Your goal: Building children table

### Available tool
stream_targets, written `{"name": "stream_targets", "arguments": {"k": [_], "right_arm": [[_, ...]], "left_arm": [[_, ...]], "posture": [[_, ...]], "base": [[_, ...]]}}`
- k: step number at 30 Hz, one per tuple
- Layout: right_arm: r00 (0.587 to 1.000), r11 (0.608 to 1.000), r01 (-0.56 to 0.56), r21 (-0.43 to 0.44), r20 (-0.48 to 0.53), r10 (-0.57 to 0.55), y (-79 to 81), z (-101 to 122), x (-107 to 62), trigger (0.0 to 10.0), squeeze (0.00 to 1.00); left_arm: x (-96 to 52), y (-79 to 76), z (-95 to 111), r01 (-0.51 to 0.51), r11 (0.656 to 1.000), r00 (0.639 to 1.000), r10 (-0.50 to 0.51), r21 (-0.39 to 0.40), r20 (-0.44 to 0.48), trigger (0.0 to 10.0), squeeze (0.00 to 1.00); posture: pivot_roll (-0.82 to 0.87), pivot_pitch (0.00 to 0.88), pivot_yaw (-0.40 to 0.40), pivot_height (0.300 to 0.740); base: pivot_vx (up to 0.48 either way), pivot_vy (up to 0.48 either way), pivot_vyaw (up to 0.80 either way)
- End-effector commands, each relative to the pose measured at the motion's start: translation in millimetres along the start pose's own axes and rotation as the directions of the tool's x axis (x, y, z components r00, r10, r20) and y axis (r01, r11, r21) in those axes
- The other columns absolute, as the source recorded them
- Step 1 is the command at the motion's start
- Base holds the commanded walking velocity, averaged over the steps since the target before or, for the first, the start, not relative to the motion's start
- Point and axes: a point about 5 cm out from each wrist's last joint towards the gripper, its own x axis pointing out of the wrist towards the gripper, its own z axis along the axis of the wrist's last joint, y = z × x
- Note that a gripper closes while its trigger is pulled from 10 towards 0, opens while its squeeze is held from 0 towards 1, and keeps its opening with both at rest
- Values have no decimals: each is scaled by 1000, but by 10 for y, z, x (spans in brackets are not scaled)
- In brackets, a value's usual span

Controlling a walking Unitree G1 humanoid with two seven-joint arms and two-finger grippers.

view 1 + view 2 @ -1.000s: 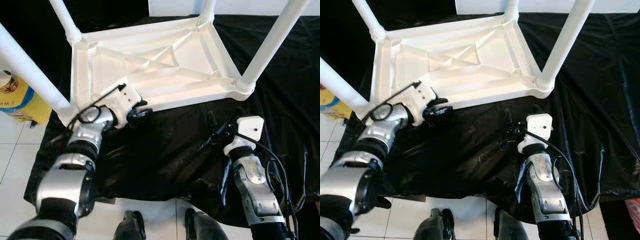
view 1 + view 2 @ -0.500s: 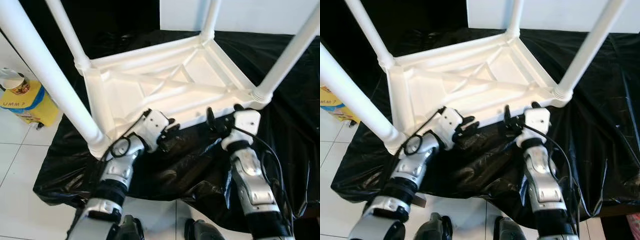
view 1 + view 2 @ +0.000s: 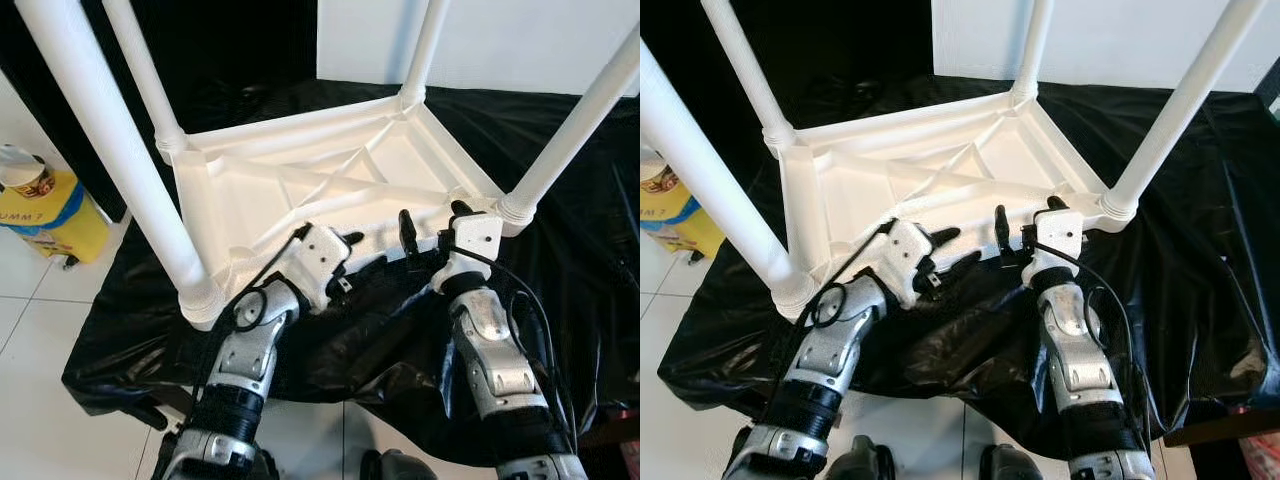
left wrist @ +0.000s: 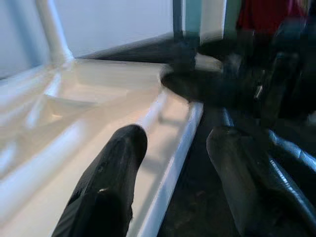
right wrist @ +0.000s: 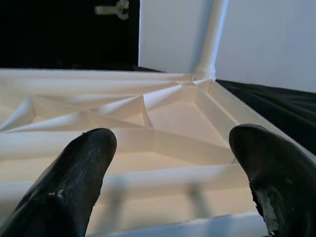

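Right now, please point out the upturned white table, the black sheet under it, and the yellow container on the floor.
white table (image 3: 300, 190): left eye view, on a rib of its underside.
black sheet (image 3: 575, 230): left eye view, bare part at robot's right.
yellow container (image 3: 55, 215): left eye view, on its yellow side.

Home interior, white tiled floor (image 3: 40, 330), plain white wall (image 3: 520, 40), yellow container (image 3: 45, 205) beside black sheet (image 3: 560, 140)

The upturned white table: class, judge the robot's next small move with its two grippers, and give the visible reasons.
Probably close both grippers on the near rim of the white table. The table lies legs-up on the black sheet, and the left gripper and right gripper are open at that edge, with the left fingers astride the rim.
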Motion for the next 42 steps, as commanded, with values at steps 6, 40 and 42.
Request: {"name": "stream_targets", "arguments": {"k": [6,40,42], "right_arm": [[999,999,36,12,-25,-36,-78,-69,29,10000,0],[969,973,180,-147,-143,-201,-510,-366,-136,10000,0],[969,973,179,-147,-144,-200,-508,-365,-130,10000,0]], "left_arm": [[-244,-97,195,-87,995,990,91,-43,104,10000,0],[-1969,406,446,-169,985,935,149,-36,-322,10000,0],[-2029,508,479,-197,980,925,185,-3,-332,10000,0]], "posture": [[78,23,-83,740],[136,44,-93,740],[133,43,-92,740]], "base": [[0,0,0],[0,0,0],[0,0,0]]}}
